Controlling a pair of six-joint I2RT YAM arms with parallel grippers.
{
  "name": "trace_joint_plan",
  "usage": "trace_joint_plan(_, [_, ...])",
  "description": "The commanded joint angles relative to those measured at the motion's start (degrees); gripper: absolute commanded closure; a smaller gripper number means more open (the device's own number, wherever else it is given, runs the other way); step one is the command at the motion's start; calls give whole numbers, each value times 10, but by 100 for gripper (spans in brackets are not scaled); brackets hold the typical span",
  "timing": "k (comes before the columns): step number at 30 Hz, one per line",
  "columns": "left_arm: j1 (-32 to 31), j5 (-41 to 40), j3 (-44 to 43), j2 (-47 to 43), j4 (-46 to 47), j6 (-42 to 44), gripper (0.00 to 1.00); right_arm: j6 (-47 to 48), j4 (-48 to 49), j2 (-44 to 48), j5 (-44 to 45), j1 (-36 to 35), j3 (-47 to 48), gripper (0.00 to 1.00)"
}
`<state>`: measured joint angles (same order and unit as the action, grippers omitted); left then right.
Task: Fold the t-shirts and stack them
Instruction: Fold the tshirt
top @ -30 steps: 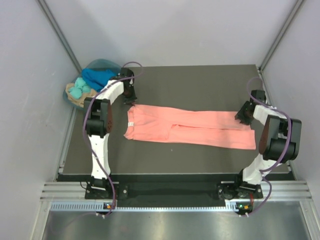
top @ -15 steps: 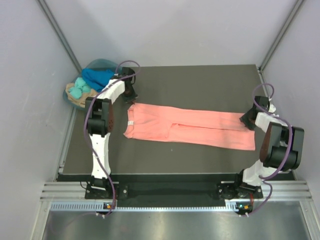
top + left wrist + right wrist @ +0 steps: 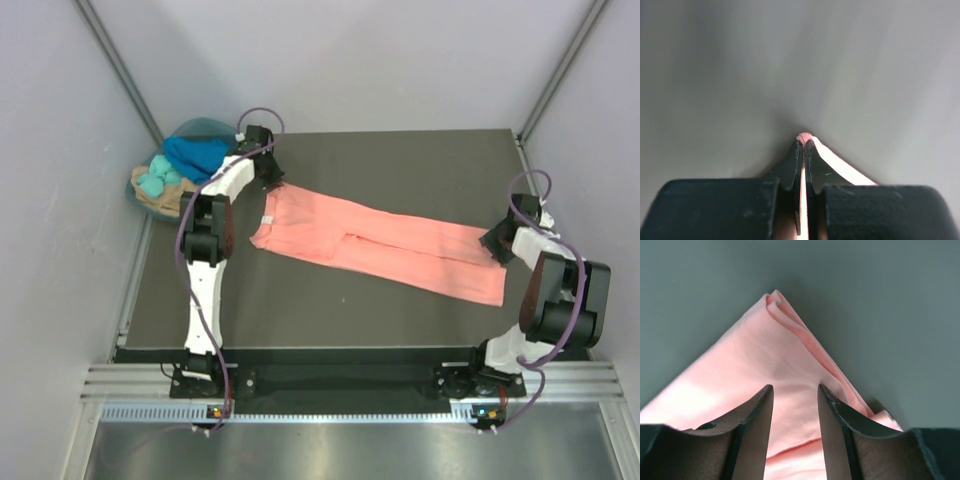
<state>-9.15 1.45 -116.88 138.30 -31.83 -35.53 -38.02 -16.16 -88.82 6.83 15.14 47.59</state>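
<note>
A salmon-pink t-shirt (image 3: 380,243), folded into a long strip, lies slanted across the dark table from upper left to lower right. My left gripper (image 3: 274,186) is shut on its upper left corner; in the left wrist view the closed fingertips (image 3: 804,145) pinch a thin fold of pink cloth (image 3: 840,165). My right gripper (image 3: 492,244) is at the strip's right end, open; in the right wrist view its fingers (image 3: 795,390) straddle the pink cloth (image 3: 775,355) without closing on it.
A pile of other clothes, blue (image 3: 195,152), teal (image 3: 158,180) and tan (image 3: 160,203), lies off the table's far left corner. Grey walls stand close on both sides. The table's near edge (image 3: 340,348) runs in front of the arm bases.
My left gripper has pulled the shirt's left corner toward the far side of the table, so the strip now lies slanted. My right gripper shifted a little at the strip's right end.
</note>
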Motion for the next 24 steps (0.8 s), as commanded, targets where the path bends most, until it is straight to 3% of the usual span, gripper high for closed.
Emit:
trace_joint_plan(1, [7, 63, -22, -4, 84, -27, 99, 18, -41, 48, 4, 8, 14, 57])
trace_joint_plan(7, [7, 135, -20, -63, 103, -57, 68, 43, -78, 102, -30, -13, 31, 42])
trace_joint_plan(10, [5, 122, -1, -111, 76, -46, 59, 48, -93, 116, -32, -49, 49, 40])
trace_joint_plan(12, [-1, 71, 16, -145, 43, -21, 54, 51, -110, 123, -28, -71, 65, 39])
trace_joint_plan(16, [-32, -5, 77, -194, -19, 8, 55, 50, -122, 133, -30, -141, 87, 39])
trace_joint_plan(19, [-64, -46, 158, -230, -24, 13, 62, 49, -128, 138, -24, -186, 101, 40])
trace_joint_plan(24, [-98, -46, 259, -253, -9, -10, 81, 59, -123, 146, -31, -223, 109, 39])
